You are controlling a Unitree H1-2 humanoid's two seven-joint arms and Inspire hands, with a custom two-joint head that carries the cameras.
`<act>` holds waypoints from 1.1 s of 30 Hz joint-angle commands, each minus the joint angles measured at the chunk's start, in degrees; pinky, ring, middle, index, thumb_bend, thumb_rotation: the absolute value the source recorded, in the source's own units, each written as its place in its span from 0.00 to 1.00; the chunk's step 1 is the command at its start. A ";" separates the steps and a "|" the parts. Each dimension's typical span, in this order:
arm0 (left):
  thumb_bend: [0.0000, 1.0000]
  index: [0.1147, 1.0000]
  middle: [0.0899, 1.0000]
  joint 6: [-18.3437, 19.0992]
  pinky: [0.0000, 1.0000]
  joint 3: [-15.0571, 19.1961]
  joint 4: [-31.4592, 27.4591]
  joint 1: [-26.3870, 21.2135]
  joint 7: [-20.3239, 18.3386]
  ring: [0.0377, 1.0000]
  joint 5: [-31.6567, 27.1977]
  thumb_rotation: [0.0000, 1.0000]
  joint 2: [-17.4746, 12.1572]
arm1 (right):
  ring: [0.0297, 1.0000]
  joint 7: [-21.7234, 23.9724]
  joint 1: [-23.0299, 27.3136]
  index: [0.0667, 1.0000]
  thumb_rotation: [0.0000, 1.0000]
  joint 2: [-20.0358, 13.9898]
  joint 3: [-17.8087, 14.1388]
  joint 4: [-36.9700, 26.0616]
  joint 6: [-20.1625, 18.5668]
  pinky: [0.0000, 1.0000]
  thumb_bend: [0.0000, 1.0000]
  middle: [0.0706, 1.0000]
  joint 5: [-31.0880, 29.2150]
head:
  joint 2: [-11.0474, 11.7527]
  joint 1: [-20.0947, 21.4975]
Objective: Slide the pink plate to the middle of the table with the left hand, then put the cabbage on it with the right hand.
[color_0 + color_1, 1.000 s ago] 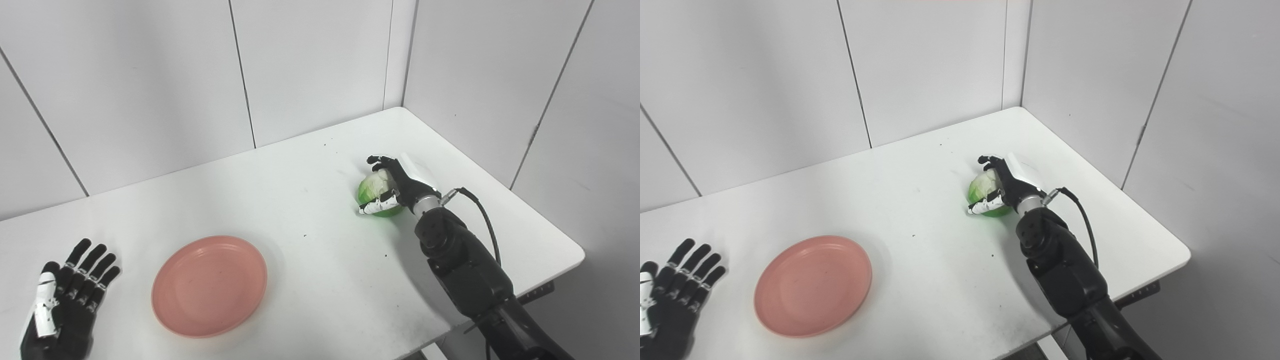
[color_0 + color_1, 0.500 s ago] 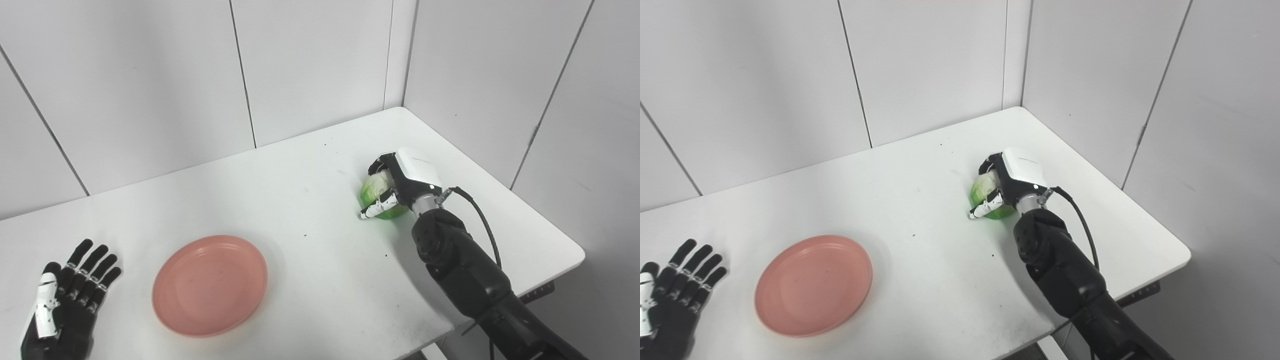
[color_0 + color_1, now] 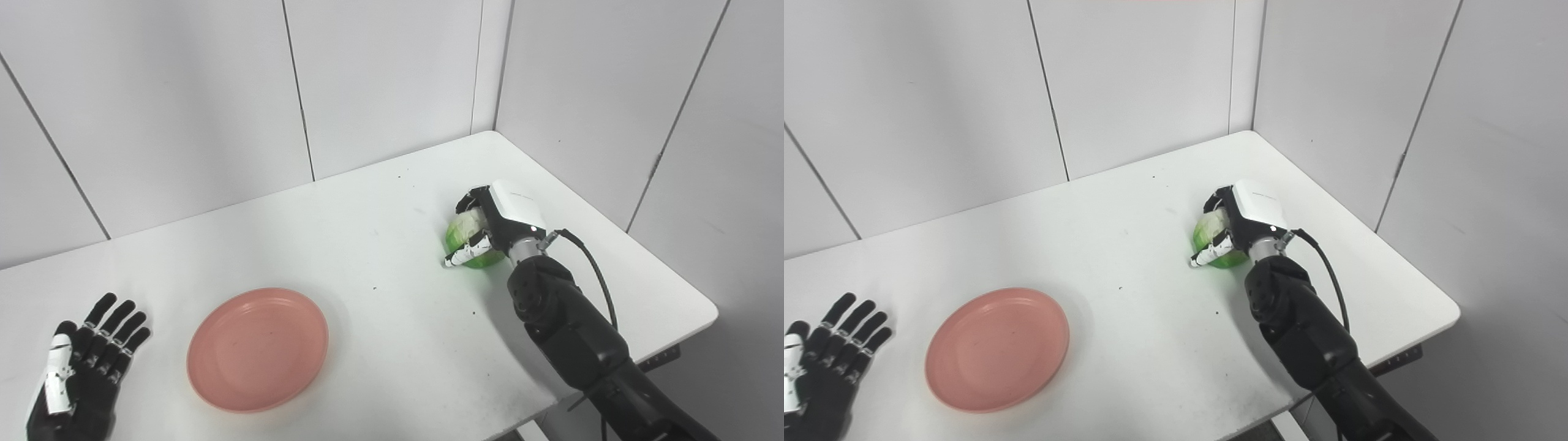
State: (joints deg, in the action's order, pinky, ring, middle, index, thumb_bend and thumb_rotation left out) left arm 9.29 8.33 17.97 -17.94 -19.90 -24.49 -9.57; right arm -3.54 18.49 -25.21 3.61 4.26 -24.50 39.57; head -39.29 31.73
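Over toward the desk's (image 3: 380, 202) right edge, the right hand (image 3: 499, 220) is wrapped around the cabbage (image 3: 468, 242), fingers curled over its far side and thumb across the near side, with the cabbage resting on the desk surface. Well apart from it, the pink plate (image 3: 257, 349) lies flat near the front edge, left of the middle. At the front left corner the left hand (image 3: 79, 373) lies palm-up, fingers spread and released, grasping nothing, just beside the plate without touching it.
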 commanded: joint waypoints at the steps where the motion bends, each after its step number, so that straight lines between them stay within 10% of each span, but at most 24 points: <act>1: 0.43 0.83 0.84 2.67 0.87 -0.81 1.52 2.05 1.11 0.85 1.35 1.00 0.22 | 0.38 -0.93 1.52 0.47 0.00 -0.82 -0.86 -3.35 -0.32 0.40 0.52 0.47 0.91 | 0.05 -0.29; 17: 0.45 0.84 0.86 1.32 0.87 -2.83 -0.41 3.20 2.22 0.86 2.93 1.00 1.93 | 0.36 2.60 2.50 0.49 0.00 0.61 1.45 -16.48 0.70 0.38 0.51 0.45 3.54 | 0.19 -5.23; 33: 0.45 0.85 0.87 3.15 0.88 -7.08 -6.53 4.83 9.03 0.87 9.20 1.00 7.71 | 0.36 7.22 7.96 0.50 0.00 6.40 13.09 -13.28 8.23 0.39 0.51 0.47 5.34 | -0.18 -18.88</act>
State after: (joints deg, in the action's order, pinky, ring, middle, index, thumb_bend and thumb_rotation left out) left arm 8.80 1.68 10.52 -14.71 -11.99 -16.22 -2.45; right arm 4.51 23.39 -18.93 16.50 -8.25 -19.58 44.45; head -39.46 12.92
